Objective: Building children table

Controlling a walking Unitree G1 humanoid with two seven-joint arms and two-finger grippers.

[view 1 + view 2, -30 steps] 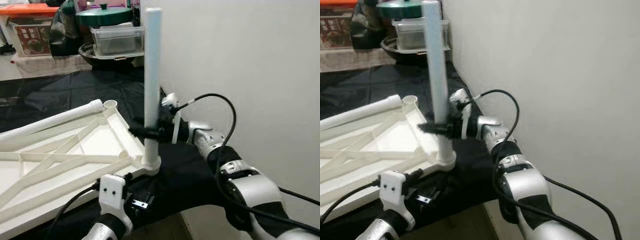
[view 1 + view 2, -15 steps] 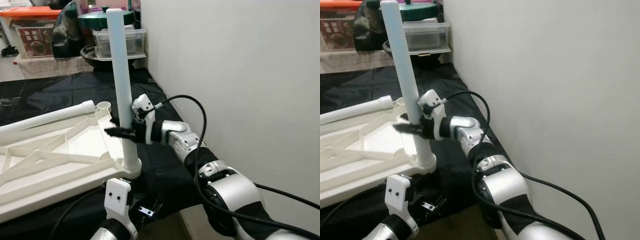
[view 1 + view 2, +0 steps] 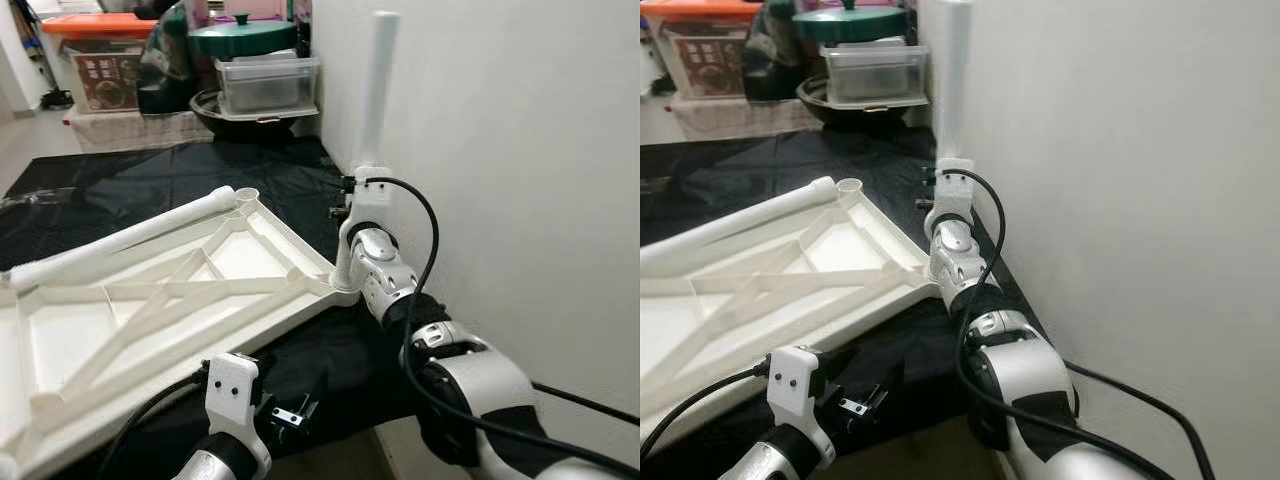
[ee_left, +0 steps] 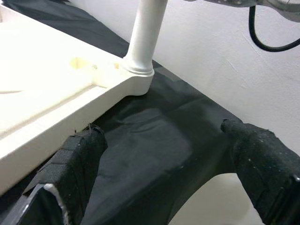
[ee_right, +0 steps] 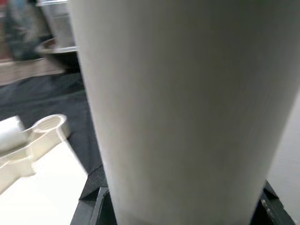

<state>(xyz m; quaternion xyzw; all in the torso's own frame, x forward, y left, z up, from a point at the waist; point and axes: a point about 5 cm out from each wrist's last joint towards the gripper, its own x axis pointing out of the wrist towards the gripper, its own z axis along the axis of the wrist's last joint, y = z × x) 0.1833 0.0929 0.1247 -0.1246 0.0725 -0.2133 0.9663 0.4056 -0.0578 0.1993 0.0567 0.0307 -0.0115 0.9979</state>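
The white tabletop frame (image 3: 150, 300) lies underside up on a black sheet (image 3: 150, 180). A white leg (image 3: 375, 90) stands in the frame's near right corner socket (image 4: 138, 77), leaning a little toward the wall. My right gripper (image 3: 352, 200) is shut on this leg low down, and its black fingers (image 5: 91, 201) sit on either side of the tube. A second white leg (image 3: 130, 235) lies along the frame's far edge, ending by an open socket (image 3: 246, 196). Low at the front, my left gripper (image 4: 164, 154) is open over the sheet, just short of the frame's near edge.
A white wall (image 3: 520, 150) runs close along the right side. At the back stand a clear lidded box (image 3: 265, 80) in a dark pan, a green lid (image 3: 240, 35) above the box, and an orange-lidded box (image 3: 90, 60). The black sheet's front edge drops off near my left gripper.
The camera has shifted. My right wrist has swung round from the leg's right side to its near side, still shut on it; the leg now leans toward the wall.
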